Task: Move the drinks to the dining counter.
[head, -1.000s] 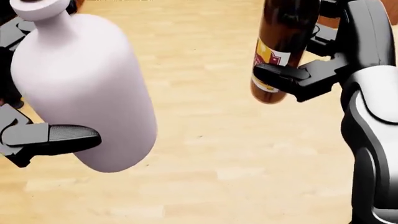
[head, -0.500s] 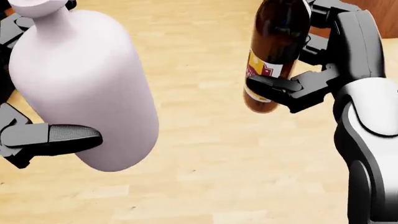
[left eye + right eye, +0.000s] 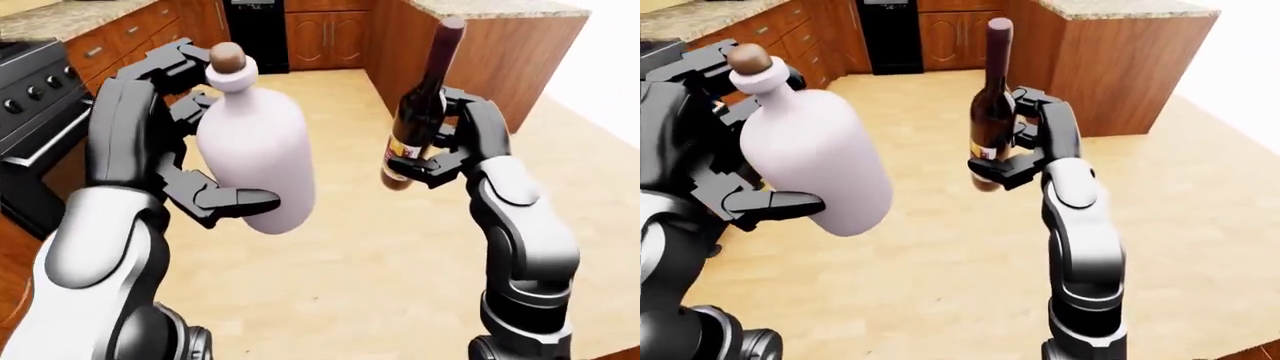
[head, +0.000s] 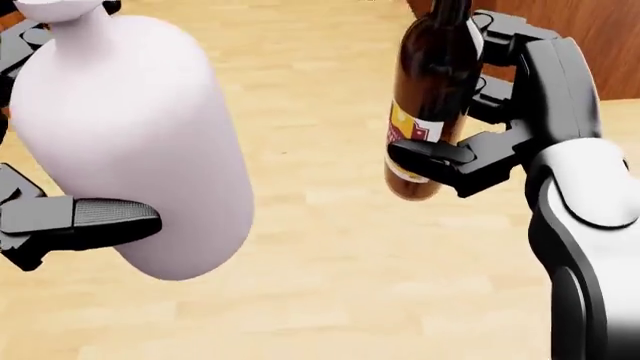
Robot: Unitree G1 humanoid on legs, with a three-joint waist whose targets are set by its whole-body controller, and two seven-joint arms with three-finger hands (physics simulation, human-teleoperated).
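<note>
Since 1 s ago the head view has slid across the floor planks, and wood cabinet now shows at its top right, so the camera has moved with the robot. The brown bottle has drifted a little left and lower in that view; the white one has barely shifted.

At the left of the left-eye view a black stove [image 3: 30, 112] stands along the wall cabinets. Next comes the left hand [image 3: 185, 142], its fingers [image 4: 95, 217] closed round the belly of the white bottle [image 3: 255, 150], which is corked and held nearly upright, neck leaning slightly left. Bare wooden floor [image 3: 340, 255] lies between the 2 drinks. To the right, the right hand [image 3: 450, 146] has its fingers [image 4: 445, 157] shut on the labelled lower body of the brown wine bottle [image 3: 415, 112], long axis upright with the neck tipped a little right.

Beyond it, at the top right, stands a wood island with a stone top [image 3: 490, 9], probably the dining counter. It lies up and right of both hands, with the right hand nearer, so the brown bottle would likely reach it first, set down base-first.
</note>
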